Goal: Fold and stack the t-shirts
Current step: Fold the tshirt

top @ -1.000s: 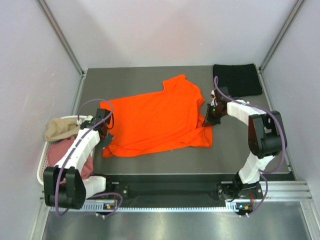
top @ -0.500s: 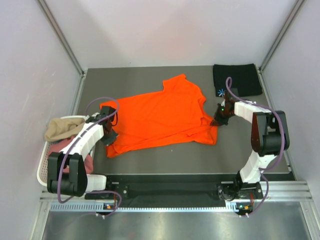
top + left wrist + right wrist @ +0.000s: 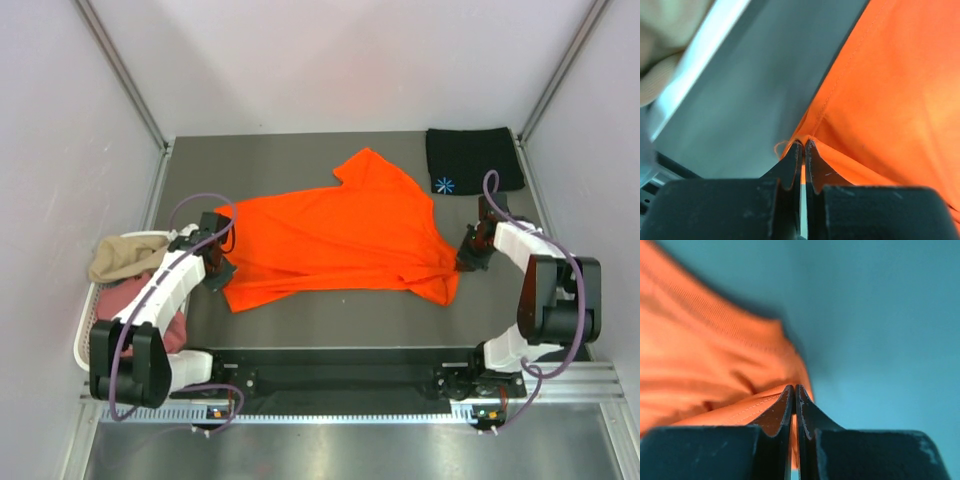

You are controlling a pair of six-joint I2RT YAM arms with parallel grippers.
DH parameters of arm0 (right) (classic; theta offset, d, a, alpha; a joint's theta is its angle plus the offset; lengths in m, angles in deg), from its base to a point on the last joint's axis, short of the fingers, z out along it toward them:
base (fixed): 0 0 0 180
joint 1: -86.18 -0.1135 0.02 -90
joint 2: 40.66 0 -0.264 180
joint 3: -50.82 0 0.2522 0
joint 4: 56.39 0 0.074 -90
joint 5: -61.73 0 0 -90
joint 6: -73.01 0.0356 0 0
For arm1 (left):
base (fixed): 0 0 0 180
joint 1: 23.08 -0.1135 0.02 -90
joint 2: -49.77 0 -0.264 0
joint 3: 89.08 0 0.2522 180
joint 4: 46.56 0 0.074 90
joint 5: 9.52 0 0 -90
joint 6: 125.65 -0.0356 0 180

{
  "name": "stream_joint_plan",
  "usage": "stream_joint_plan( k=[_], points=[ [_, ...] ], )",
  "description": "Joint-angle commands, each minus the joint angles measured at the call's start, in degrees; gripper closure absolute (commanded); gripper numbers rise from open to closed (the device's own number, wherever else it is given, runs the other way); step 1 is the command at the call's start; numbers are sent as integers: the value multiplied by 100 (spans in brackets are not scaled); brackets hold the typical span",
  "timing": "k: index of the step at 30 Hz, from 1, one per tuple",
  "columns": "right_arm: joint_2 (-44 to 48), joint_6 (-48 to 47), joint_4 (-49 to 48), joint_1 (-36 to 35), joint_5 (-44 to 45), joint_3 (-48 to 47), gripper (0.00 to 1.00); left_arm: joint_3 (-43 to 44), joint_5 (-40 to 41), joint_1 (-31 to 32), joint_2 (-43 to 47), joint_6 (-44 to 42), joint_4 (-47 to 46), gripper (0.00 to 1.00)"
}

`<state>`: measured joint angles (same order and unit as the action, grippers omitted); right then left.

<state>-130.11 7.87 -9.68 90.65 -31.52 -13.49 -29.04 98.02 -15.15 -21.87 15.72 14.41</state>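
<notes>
The bright orange t-shirt (image 3: 340, 240) lies stretched across the middle of the grey table. My left gripper (image 3: 222, 270) is shut on its near-left hem corner; the left wrist view shows the cloth (image 3: 880, 100) pinched between the jaws (image 3: 803, 144). My right gripper (image 3: 463, 262) is shut on the shirt's right corner; the right wrist view shows the orange cloth (image 3: 715, 370) held at the fingertips (image 3: 794, 388). A folded black t-shirt (image 3: 473, 158) with a light-blue starburst mark (image 3: 444, 184) lies at the back right. Tan (image 3: 122, 257) and dusty pink (image 3: 135, 300) shirts sit in the basket.
A white slotted basket (image 3: 84, 335) stands at the left edge of the table, close to my left arm. Grey walls and metal rails close in the table on the left, back and right.
My right gripper has pulled the shirt's right corner rightwards and nearer. The shirt is drawn out longer and flatter. My left gripper has held its corner, shifting only slightly. The starburst mark is now uncovered.
</notes>
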Motion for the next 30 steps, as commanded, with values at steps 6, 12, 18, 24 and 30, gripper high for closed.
stream_joint_plan(
  k=[6, 12, 18, 24, 30],
  points=[
    [867, -438, 836, -1078, 342, -517, 100, 47, 294, -10, 782, 92, 729, 100],
    [851, -473, 906, -1273, 219, -1193, 100, 47, 5, -10, 897, -215, 466, 100],
    [297, -535, 793, -1264, 79, -1975, 100, 205, -278, -10, 406, -602, 88, 100],
    [-502, -711, 897, -1264, 44, -2837, 100, 469, -225, -10, -131, -716, 44, 100],
    [-1048, -746, 924, -1273, -97, -3321, 99, 636, -198, -10, -412, -769, -44, 100]
  ],
)
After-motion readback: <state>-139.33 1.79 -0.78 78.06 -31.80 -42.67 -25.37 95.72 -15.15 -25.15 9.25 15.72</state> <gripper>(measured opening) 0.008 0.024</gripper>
